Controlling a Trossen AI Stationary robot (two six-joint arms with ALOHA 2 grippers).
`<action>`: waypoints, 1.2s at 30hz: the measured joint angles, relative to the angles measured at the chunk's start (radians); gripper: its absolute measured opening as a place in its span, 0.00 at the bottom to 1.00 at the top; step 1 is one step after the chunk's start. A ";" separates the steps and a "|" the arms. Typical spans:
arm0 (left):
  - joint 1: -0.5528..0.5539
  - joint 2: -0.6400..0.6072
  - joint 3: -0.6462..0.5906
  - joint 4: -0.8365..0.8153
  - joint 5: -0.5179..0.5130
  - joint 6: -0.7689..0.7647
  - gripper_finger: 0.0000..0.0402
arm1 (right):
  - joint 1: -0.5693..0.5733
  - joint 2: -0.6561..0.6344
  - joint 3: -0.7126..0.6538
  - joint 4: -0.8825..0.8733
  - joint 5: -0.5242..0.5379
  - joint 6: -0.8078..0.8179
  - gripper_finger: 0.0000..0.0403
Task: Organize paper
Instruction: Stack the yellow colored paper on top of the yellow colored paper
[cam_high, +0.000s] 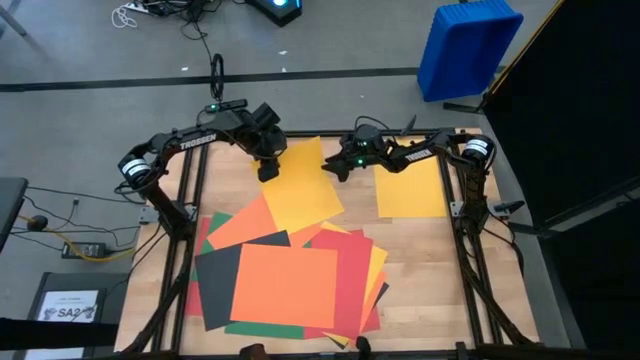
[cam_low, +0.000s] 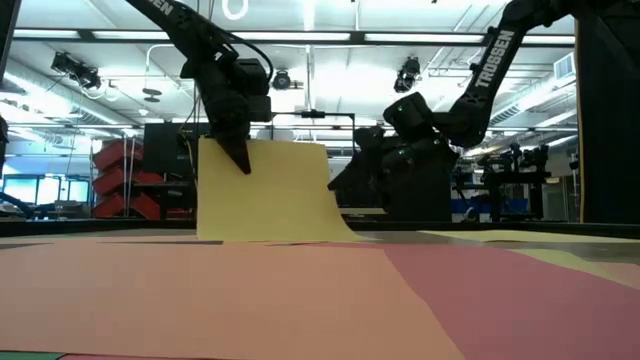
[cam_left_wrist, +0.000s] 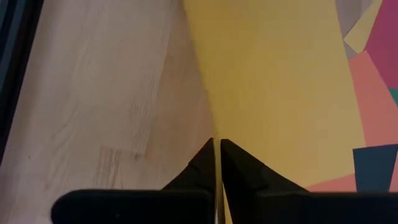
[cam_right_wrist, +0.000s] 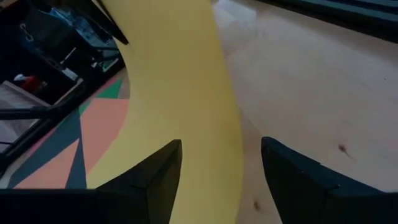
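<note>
Left gripper (cam_high: 268, 172): jaws pinched on the yellow sheet (cam_high: 300, 185), edge lifted.
Right gripper (cam_high: 338, 170): jaws wide, seemingly around the far edge.
Advice: close gently, avoid creasing.

Lower sheets of the paper pile (cam_high: 290, 285) mostly covered, green sheet (cam_high: 262, 329) nearly hidden

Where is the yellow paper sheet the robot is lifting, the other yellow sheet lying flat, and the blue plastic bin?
lifted yellow paper sheet (cam_high: 300, 185), high view, its middle
flat yellow paper sheet (cam_high: 411, 190), high view, its middle
blue plastic bin (cam_high: 468, 48), high view, its side wall
</note>
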 joint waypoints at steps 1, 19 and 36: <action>0.000 0.000 0.000 0.003 0.001 0.000 0.00 | 0.002 0.000 0.000 -0.002 0.004 0.001 0.49; 0.000 0.000 0.000 0.000 0.040 0.007 0.00 | 0.050 0.001 0.057 -0.060 0.014 -0.021 0.42; 0.000 0.000 0.000 -0.001 0.037 0.004 0.00 | 0.050 0.001 0.057 -0.050 -0.052 -0.073 0.00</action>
